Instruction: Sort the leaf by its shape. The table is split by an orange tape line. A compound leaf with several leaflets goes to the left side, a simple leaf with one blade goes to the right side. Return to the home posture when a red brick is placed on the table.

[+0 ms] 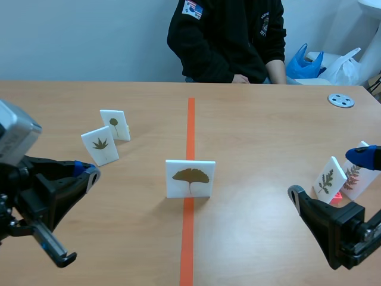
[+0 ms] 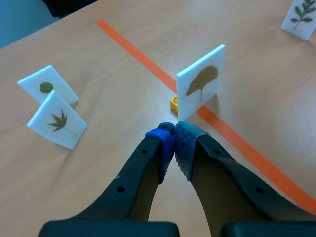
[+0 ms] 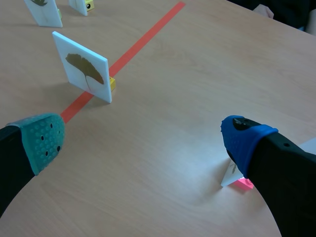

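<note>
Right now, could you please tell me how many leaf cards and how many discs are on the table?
Cards: 5 (round leaf, star-shaped leaf, fan leaf, green frond, reddish frond)
Disc: 1
Total: 6

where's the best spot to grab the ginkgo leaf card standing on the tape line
Probably its top edge, from above, the right claw closing across the printed face and the back. The ginkgo leaf card is a thin plate held upright by a small yellow brick at its base, leaving the upper edge free.
</note>
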